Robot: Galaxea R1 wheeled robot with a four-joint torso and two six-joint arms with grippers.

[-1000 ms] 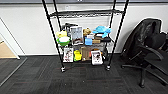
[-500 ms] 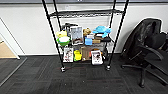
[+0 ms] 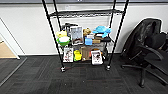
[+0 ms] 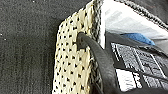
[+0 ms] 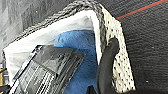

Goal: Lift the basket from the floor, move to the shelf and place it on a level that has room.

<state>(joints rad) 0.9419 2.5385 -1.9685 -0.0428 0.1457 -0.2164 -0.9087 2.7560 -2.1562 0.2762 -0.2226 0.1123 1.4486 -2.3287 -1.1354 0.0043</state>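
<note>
Shelf ahead, basket at my wrists.
My head camera sees the shelf (image 3: 85, 37); both wrist cameras see the cream basket (image 4: 72, 62) with blue cloth (image 5: 80, 50) inside, above carpet (image 4: 25, 45). Fingers' state: can't tell.

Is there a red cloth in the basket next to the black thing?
Not red. The right wrist view shows a blue cloth lying in the basket beside the black thing.
</note>
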